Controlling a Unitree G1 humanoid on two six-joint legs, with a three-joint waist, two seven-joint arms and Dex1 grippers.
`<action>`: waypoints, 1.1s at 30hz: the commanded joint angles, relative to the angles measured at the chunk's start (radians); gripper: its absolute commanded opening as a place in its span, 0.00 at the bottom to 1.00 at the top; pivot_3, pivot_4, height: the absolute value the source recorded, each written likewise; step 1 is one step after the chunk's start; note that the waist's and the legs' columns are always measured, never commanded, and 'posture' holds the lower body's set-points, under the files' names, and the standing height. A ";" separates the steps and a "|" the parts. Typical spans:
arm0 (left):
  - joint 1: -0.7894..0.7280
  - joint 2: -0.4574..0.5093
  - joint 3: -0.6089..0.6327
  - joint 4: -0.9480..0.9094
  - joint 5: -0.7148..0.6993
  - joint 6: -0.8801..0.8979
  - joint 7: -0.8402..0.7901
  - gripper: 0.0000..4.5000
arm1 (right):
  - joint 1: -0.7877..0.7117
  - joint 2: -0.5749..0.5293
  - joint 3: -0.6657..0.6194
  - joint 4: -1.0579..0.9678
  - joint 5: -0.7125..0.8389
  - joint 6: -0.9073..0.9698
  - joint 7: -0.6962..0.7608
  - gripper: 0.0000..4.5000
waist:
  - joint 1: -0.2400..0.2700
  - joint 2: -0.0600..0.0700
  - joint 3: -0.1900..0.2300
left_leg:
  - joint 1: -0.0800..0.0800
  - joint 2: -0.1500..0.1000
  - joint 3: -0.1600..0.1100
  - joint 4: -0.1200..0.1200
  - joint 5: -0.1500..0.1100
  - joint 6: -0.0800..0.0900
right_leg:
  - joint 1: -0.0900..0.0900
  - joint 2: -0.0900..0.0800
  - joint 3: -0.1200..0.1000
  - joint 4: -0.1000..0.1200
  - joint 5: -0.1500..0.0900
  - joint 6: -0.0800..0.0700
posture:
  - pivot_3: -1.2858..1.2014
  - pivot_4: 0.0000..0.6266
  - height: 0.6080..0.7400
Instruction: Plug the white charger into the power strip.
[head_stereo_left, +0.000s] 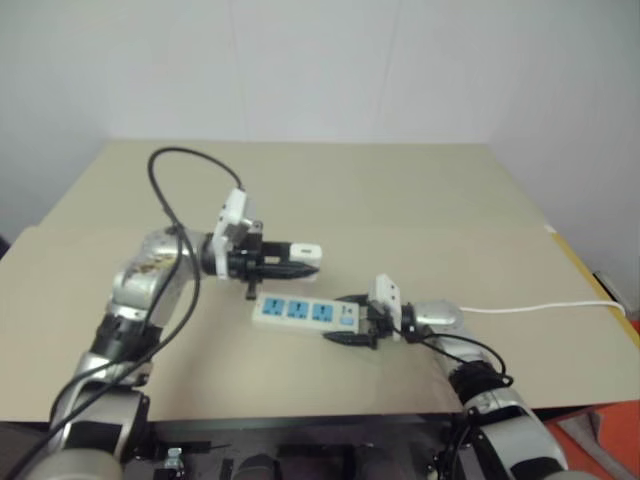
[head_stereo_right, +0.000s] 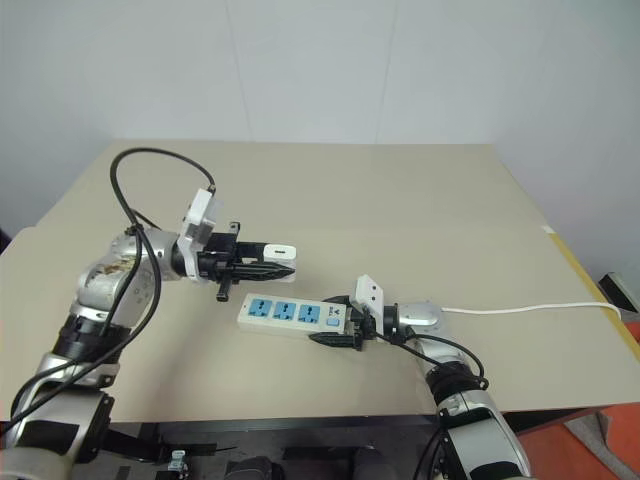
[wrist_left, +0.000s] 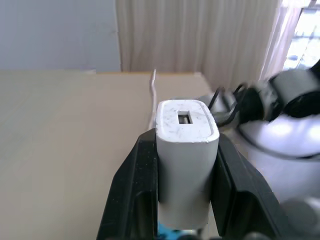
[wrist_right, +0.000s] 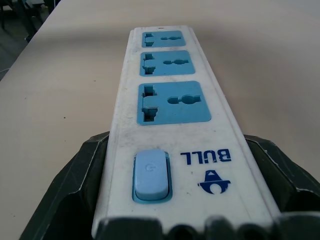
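The power strip (wrist_right: 170, 145) is seen lengthwise on the beige table (wrist_right: 60, 100), running from 6 o'clock toward 12 o'clock. Three blue socket faces are set in a row along its white top, the nearest being the largest in view. A pale blue switch (wrist_right: 151, 175) is placed toward 6 o'clock, with the blue word BULL and a small logo printed at its 3 o'clock side. The switch end is clasped between the black fingers (wrist_right: 75, 190) of the right gripper (wrist_right: 175, 200), one pressed against each long side.
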 joint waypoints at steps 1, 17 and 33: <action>0.027 -0.006 0.024 -0.038 -0.030 0.017 -0.032 0.22 | 0.008 -0.001 0.010 0.010 -0.016 -0.003 -0.005 0.76 | 0.000 0.000 0.000 | 0.001 0.000 0.000 0.000 0.000 0.000 | 0.000 0.000 0.000 0.000 0.000 0.000 | 0.52 0.24 1.00; 0.033 -0.155 -0.064 0.241 0.154 -0.300 -0.233 0.22 | -0.005 0.011 0.021 0.020 -0.012 0.001 0.006 0.76 | -0.003 0.000 0.000 | 0.002 -0.001 0.000 0.000 0.000 0.000 | 0.002 0.000 0.000 0.000 0.000 0.000 | 0.52 0.24 1.00; 0.000 -0.208 -0.050 0.345 0.209 -0.393 -0.247 0.22 | 0.004 0.012 0.026 0.007 0.004 0.012 0.047 0.76 | -0.005 0.000 0.000 | 0.002 -0.001 0.000 -0.001 0.000 0.000 | 0.002 0.000 0.000 -0.001 0.000 0.000 | 0.52 0.24 1.00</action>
